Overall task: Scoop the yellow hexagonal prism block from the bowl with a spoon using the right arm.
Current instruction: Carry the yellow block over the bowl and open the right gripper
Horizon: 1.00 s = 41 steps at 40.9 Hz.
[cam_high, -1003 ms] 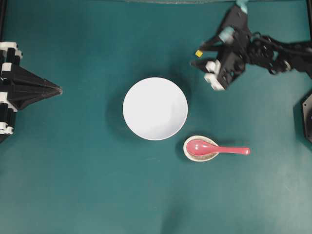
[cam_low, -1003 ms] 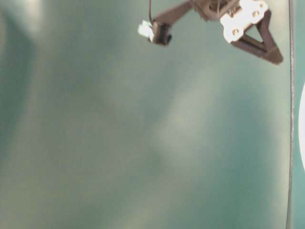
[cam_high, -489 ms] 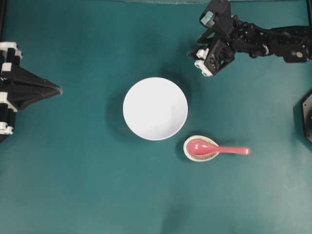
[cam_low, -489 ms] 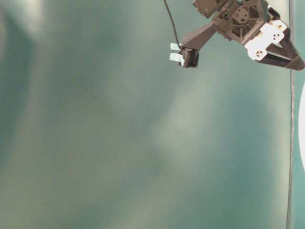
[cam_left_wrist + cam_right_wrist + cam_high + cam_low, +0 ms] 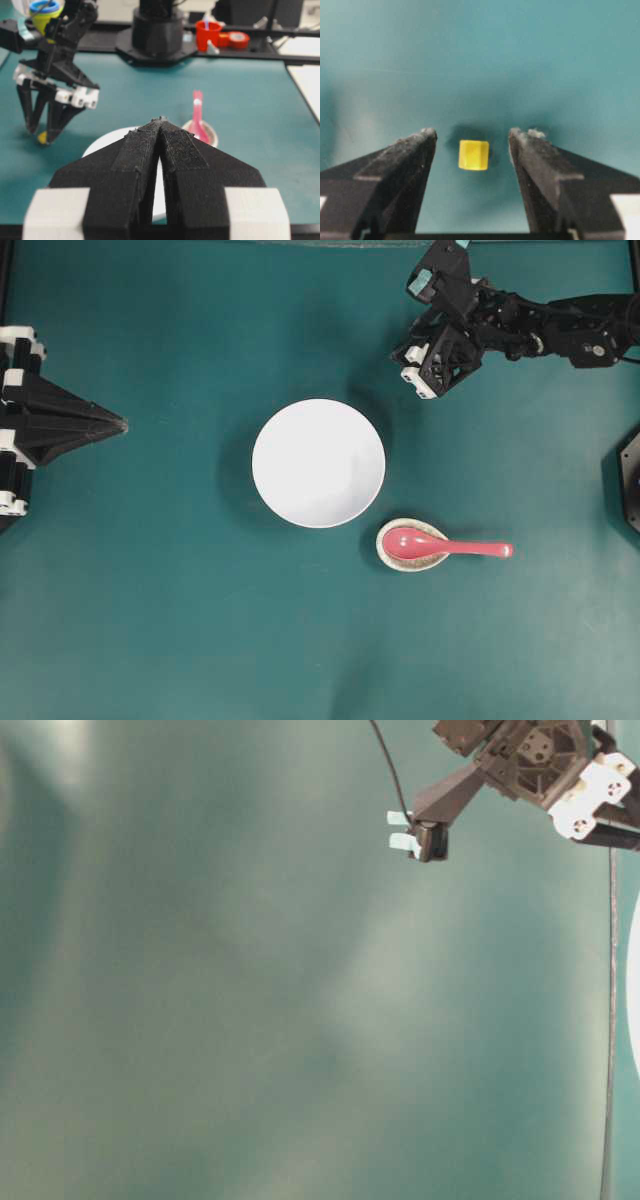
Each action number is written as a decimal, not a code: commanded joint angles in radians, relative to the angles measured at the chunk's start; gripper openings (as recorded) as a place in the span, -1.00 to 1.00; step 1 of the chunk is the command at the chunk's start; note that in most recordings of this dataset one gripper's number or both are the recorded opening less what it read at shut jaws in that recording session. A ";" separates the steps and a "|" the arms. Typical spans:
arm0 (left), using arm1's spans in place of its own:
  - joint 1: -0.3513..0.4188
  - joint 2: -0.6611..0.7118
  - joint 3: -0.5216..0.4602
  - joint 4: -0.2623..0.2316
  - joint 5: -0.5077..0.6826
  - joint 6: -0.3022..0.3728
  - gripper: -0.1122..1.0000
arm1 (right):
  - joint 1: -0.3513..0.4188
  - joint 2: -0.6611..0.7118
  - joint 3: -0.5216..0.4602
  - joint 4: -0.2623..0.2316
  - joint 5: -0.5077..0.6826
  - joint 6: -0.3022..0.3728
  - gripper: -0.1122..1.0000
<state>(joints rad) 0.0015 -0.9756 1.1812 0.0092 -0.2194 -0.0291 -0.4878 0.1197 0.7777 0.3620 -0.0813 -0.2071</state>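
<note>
The task has barely begun: the yellow hexagonal prism block [image 5: 473,155] lies on the table between the right gripper [image 5: 472,137]'s spread fingers, the bowl [image 5: 318,463] holds nothing, the spoon [image 5: 440,545] rests untouched, and the left gripper [image 5: 160,122] is pressed together.

Even, bright overhead light leaves soft shadows beside the bowl [image 5: 318,463] and under the yellow hexagonal prism block [image 5: 473,155]. The table-level view is hazy, with pale glare patches. In the left wrist view, the near left gripper [image 5: 160,125] is sharp and the far clutter blurs.
</note>
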 commanded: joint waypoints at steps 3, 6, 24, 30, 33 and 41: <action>-0.002 0.005 -0.029 0.003 -0.014 0.002 -0.82 | -0.002 -0.002 -0.008 0.002 -0.014 0.003 0.31; -0.002 0.005 -0.029 0.003 -0.014 0.002 -0.82 | -0.003 0.002 -0.008 0.002 -0.015 0.003 0.31; -0.002 0.005 -0.029 0.002 -0.014 0.000 -0.82 | -0.003 0.000 -0.005 0.011 -0.005 0.009 -0.36; 0.000 0.005 -0.029 0.003 -0.012 0.000 -0.82 | -0.002 -0.021 -0.005 0.014 0.020 0.011 -0.36; -0.002 0.005 -0.029 0.003 -0.012 0.000 -0.82 | 0.002 -0.043 -0.005 0.014 0.038 0.011 -0.36; -0.002 0.003 -0.029 0.003 -0.012 0.002 -0.82 | 0.025 -0.117 -0.006 0.015 0.092 0.011 -0.36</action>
<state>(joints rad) 0.0015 -0.9756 1.1796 0.0092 -0.2224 -0.0291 -0.4817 0.0568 0.7808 0.3743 -0.0046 -0.1948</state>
